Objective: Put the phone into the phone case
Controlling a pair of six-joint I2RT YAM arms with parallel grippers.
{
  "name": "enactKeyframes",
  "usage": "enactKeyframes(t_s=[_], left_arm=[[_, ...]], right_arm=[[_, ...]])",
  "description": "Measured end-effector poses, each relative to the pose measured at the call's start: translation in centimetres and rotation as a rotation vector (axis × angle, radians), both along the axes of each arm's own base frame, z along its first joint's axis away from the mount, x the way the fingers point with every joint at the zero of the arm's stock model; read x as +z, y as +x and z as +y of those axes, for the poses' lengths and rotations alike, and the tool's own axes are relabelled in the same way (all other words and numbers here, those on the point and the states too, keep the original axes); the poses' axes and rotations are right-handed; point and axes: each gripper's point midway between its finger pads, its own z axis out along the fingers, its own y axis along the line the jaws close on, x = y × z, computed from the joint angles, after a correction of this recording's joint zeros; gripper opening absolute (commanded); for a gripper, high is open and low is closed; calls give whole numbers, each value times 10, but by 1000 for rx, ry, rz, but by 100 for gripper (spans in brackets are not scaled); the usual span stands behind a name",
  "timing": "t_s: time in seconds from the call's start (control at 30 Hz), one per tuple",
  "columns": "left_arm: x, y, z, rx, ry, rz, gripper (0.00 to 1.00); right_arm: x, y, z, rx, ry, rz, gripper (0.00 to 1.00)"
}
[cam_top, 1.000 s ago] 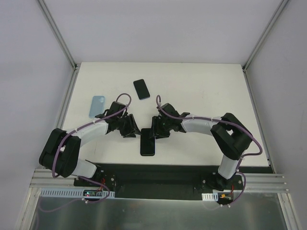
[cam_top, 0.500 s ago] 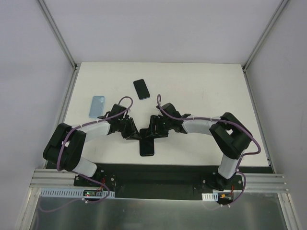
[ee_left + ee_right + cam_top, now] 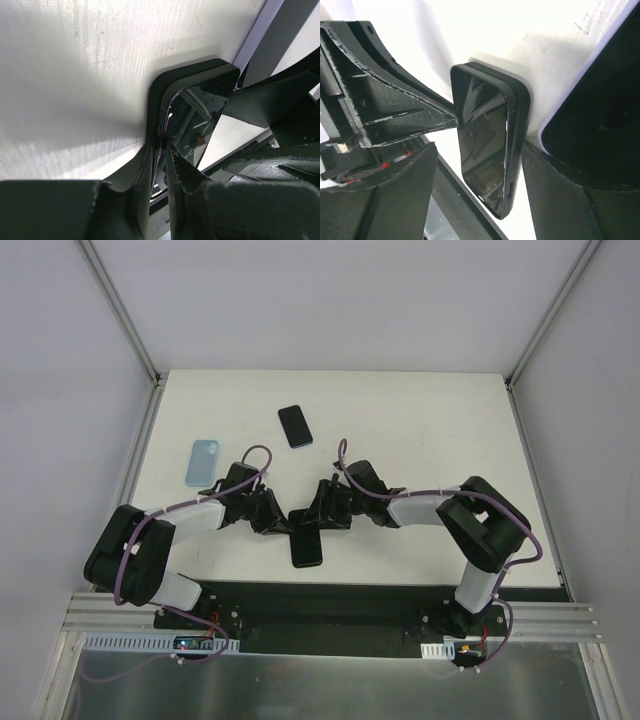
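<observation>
Phone point(image 3: 307, 546): flat on the desk point(image 3: 430, 430) near its front edge, dead centre between the 2 arms, glossy screen up.
Black case point(image 3: 165, 82): wrapped around that phone, its rim showing along the side and round the corner. Whether the phone is pressed fully home, I cannot tell.
Left end effector point(image 3: 288, 525): coming in low from the left and clamped on the phone's long edge. The fingers point(image 3: 182, 175) are drawn to a sliver, 1 on the glass and 1 outside the case wall.
Right end effector point(image 3: 318, 522): in from the right, jaws spread wide and holding nothing. From its wrist camera, its 2 fingers point(image 3: 395, 200) stand either side of the phone's end, and I cannot tell whether they touch it.
Second black phone point(image 3: 294, 426): lying alone farther back on the desk, well apart from the action.
Light blue case point(image 3: 203, 462): flat at the left side, beyond the left arm.
</observation>
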Motion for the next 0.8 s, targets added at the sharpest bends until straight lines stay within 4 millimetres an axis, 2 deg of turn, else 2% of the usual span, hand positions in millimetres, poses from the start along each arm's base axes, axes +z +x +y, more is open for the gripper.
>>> enactKeyframes(t_s=[0.47,0.57,0.7,0.8], left_arm=[[1,-3,3,20,-11,-5,14],[1,-3,3,20,-11,-7,14],[1,-4,3,19,-13,-7,14],[1,-4,3,18,-15,-6,14]], right_arm=[[15,-3,7,-26,150,37,64],[17,-5,8,-17,159,42,57],[14,-6,7,-11,150,41,40],[11,-7,5,-6,133,41,34]])
